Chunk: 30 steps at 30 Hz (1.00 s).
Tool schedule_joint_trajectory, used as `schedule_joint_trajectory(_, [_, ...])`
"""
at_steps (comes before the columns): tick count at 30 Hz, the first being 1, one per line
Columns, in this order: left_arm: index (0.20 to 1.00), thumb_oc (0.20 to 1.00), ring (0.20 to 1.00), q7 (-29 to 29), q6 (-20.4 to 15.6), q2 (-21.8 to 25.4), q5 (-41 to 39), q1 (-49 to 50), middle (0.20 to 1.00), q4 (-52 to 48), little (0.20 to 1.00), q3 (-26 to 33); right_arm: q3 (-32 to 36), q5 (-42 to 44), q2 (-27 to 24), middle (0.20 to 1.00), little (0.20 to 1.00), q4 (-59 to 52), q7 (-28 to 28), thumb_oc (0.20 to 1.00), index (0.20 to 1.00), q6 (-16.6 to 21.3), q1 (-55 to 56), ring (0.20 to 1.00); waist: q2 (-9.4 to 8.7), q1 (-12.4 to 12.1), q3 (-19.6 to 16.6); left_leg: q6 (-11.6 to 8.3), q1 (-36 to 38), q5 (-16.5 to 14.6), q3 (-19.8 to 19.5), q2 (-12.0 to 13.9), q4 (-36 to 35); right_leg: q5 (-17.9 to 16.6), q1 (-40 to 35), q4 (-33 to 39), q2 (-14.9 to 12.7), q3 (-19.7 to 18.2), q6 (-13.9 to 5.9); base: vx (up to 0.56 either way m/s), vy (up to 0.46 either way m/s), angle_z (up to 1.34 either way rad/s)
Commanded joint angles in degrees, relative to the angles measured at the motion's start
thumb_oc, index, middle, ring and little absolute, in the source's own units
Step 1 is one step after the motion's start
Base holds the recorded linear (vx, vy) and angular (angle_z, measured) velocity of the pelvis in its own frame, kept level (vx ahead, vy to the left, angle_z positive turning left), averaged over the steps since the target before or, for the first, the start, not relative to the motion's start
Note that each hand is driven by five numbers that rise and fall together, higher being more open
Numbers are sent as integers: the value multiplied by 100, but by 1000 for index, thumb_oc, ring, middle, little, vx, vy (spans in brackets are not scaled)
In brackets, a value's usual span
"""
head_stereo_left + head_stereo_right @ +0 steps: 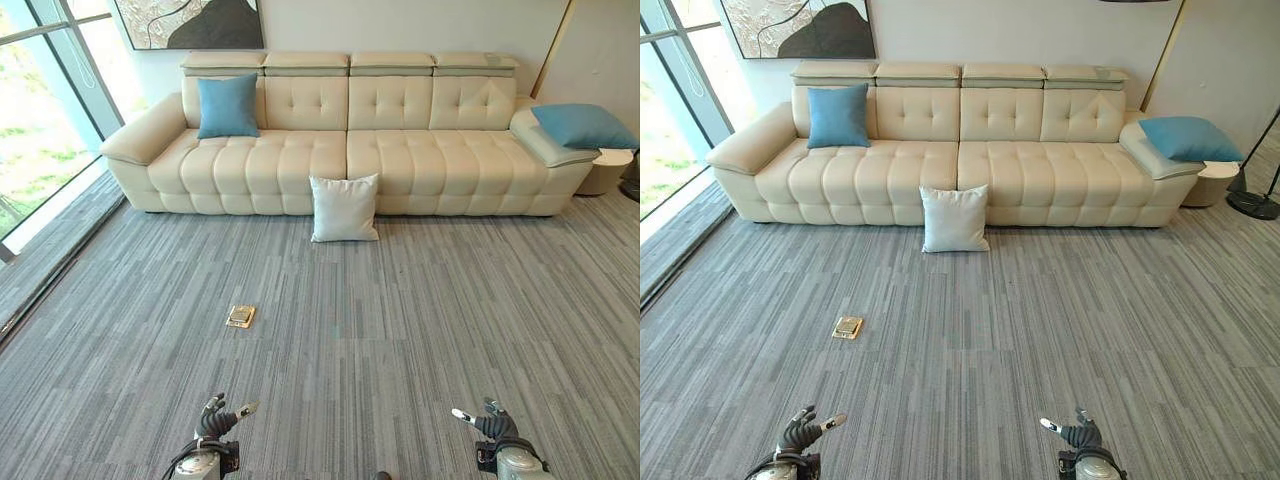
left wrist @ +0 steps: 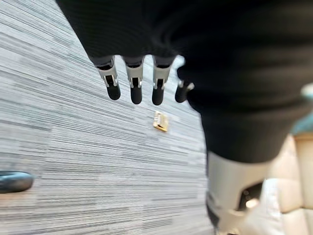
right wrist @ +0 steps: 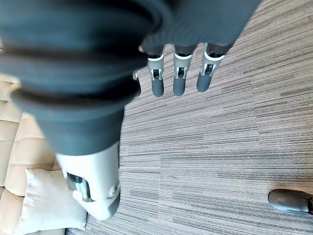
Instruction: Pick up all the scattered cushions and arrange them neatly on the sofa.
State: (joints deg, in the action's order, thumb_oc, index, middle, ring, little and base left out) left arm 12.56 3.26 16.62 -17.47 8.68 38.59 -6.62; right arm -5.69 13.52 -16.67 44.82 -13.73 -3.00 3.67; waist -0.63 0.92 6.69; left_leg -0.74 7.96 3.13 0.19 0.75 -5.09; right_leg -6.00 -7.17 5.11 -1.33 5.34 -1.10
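Note:
A white cushion stands on the carpet, leaning against the front of the cream sofa. One blue cushion sits upright on the sofa's left seat against the backrest. Another blue cushion lies on the sofa's right armrest. My left hand and right hand hang low at the near edge of the carpet, far from the cushions, both open and holding nothing. The left fingers and right fingers are straight over bare carpet. The white cushion also shows past my right thumb.
A small brass floor socket is set in the grey carpet between me and the sofa. Tall windows line the left wall. A round side table stands past the sofa's right end, and a lamp base beside it.

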Motion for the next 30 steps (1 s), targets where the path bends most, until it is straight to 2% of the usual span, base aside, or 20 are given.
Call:
schedule_joint_trajectory(1, [1000,1000,1000,75,-103,44,-7,-415,1000,46,1000,-61,228,26,-95,1000,1000,39,-130,1000,1000,65,-352,1000,-11,-48,269,-44,197,-734,303,-190,9,1170,-313,-11,22,220,-271,0,0,0])
schedule_joint_trajectory(10, [1000,1000,1000,114,-102,102,-37,-471,1000,-30,1000,-66,125,-94,-161,1000,1000,-61,-127,1000,1000,24,-425,1000,-46,-53,373,-22,54,-703,269,-194,9,1147,-176,-11,13,205,-272,5,3,0])
schedule_joint_trajectory(17, [1000,1000,1000,64,-88,127,8,-400,1000,-55,1000,-15,119,-214,-172,1000,1000,-223,-91,1000,1000,-33,-414,1000,-35,-17,462,24,-319,-671,316,-234,9,1126,157,-11,-22,209,-304,102,50,0])
schedule_joint_trajectory(24, [1000,1000,1000,119,-124,167,-12,-427,1000,-86,1000,55,112,-224,-197,1000,1000,-227,-73,1000,1000,-36,-517,1000,-36,-42,447,156,-352,-837,267,-311,9,1185,137,-11,-71,174,-331,129,67,1])
schedule_joint_trajectory(26, [1000,1000,1000,144,-126,176,-25,-460,1000,-54,1000,52,125,-198,-215,1000,1000,-308,-67,1000,1000,-6,-559,1000,11,-41,482,233,-318,-899,249,-322,9,1273,317,-438,-108,130,-337,126,129,0])
schedule_joint_trajectory(28, [1000,1000,1000,164,-106,186,-17,-499,1000,-86,1000,61,149,-201,-214,1000,1000,-379,-62,1000,1000,17,-550,1000,83,-43,537,340,-277,-972,220,-364,9,1401,823,-1483,-180,105,-432,44,158,-5])
schedule_joint_trajectory(30, [1000,1000,1000,177,-95,214,-19,-520,1000,-212,1000,83,146,-231,-222,1000,1000,-450,-50,1000,1000,27,-550,1000,137,3,689,429,-200,-1037,203,-408,9,1123,1441,-2619,-266,95,-524,3,129,-15])
